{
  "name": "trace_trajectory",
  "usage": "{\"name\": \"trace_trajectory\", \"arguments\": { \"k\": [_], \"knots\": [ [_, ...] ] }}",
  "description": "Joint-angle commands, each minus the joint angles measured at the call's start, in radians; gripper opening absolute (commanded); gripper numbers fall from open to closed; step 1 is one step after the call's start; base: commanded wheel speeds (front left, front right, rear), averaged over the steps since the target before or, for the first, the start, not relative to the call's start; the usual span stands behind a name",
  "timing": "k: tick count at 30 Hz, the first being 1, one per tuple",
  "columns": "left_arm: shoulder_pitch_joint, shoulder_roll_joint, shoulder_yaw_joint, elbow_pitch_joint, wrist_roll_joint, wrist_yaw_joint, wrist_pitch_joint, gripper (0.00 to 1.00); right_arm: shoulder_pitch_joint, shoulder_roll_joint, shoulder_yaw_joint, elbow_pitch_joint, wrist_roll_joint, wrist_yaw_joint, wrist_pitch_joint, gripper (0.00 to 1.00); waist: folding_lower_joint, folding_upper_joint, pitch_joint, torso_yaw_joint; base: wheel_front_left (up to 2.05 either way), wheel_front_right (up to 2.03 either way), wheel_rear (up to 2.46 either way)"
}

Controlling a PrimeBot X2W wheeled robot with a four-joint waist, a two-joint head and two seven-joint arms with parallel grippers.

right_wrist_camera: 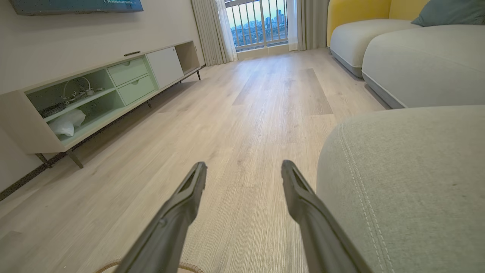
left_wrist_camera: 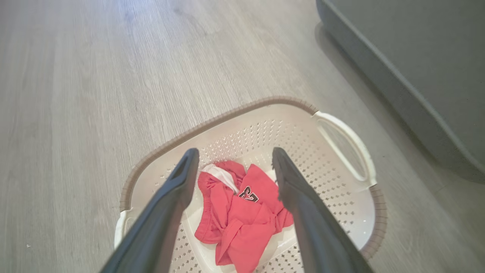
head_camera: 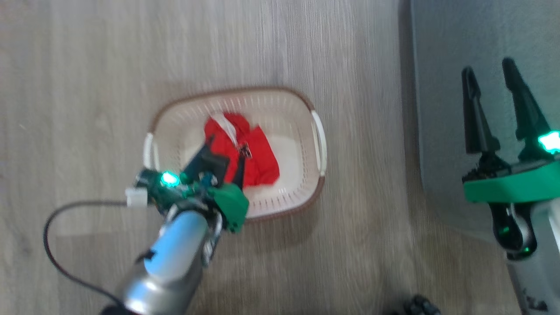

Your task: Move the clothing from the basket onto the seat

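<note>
**Basket** (left_wrist_camera: 227, 115): cream plastic with perforated walls, a brown rim and white handles. It stands on the wood-grain floor (head_camera: 87, 65) near the seat (head_camera: 481, 39).

**Clothing** (left_wrist_camera: 242, 216): red with white trim, crumpled inside the basket. The dark logo (left_wrist_camera: 248, 194) is partly folded and not legible.

**Left gripper** (left_wrist_camera: 235, 151): fingers spread wide over the clothing, grasping nothing. Whether they touch the fabric cannot be told.

**Right gripper** (head_camera: 487, 65): fingers parted and empty, over the seat's edge.

**Seat**: grey-green upholstery with stitched seams.

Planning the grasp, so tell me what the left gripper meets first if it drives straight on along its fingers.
Probably the clothing, heaped in the basket right ahead of the open left gripper; how far off is unclear.
</note>
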Motion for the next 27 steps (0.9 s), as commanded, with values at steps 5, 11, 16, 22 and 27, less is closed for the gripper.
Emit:
{"name": "trace_trajectory", "arguments": {
  "k": [5, 11, 16, 22, 27],
  "knots": [
    [-0.117, 0.009, 0.034, 0.104, 0.019, 0.029, -0.005, 1.0, -0.052, -0.009, 0.04, -0.059, 0.01, 0.0, -0.005, 1.0, -0.0004, 0.0, 0.223, -0.079, 0.0, 0.0, 0.0],
    [-0.232, 0.01, 0.023, 0.273, 0.039, 0.027, -0.005, 1.0, -0.077, 0.002, 0.035, -0.076, 0.015, 0.0, -0.005, 1.0, -0.0004, 0.0, 0.305, -0.125, 0.0, 0.0, 0.0],
    [-0.327, 0.013, 0.008, 0.415, 0.065, 0.028, -0.005, 1.0, -0.097, 0.02, 0.033, -0.093, 0.021, 0.0, -0.005, 1.0, -0.0004, 0.0, 0.364, -0.166, 0.0, 0.0, 0.0],
    [-0.437, 0.027, -0.021, 0.55, 0.086, 0.005, 0.07, 1.0, -0.119, 0.044, 0.048, -0.109, 0.022, 0.0, -0.005, 1.0, -0.0004, 0.0, 0.431, -0.205, 0.0, 0.0, 0.0],
    [-0.501, 0.069, -0.048, 0.579, 0.108, -0.01, 0.154, 1.0, -0.147, 0.067, 0.073, -0.113, 0.016, 0.0, -0.005, 1.0, -0.0004, 0.0, 0.49, -0.246, 0.0, 0.0, 0.0]
  ]
}}
